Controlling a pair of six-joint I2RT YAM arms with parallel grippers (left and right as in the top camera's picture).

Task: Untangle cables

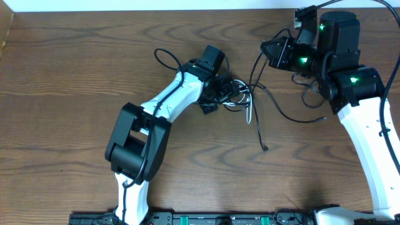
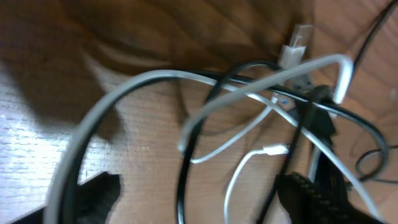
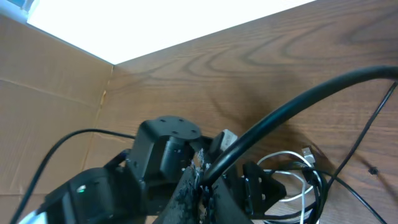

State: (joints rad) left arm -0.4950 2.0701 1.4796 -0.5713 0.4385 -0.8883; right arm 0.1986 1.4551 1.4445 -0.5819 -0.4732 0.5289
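1. All three views checked: no text, label, brand, number or sign can be read.
2. White cable plug [image 2: 297,42], ahead of the left pincer: its surface is too blurred to read any marking.

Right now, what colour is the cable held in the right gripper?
Black; the cable shows best in the right wrist view.
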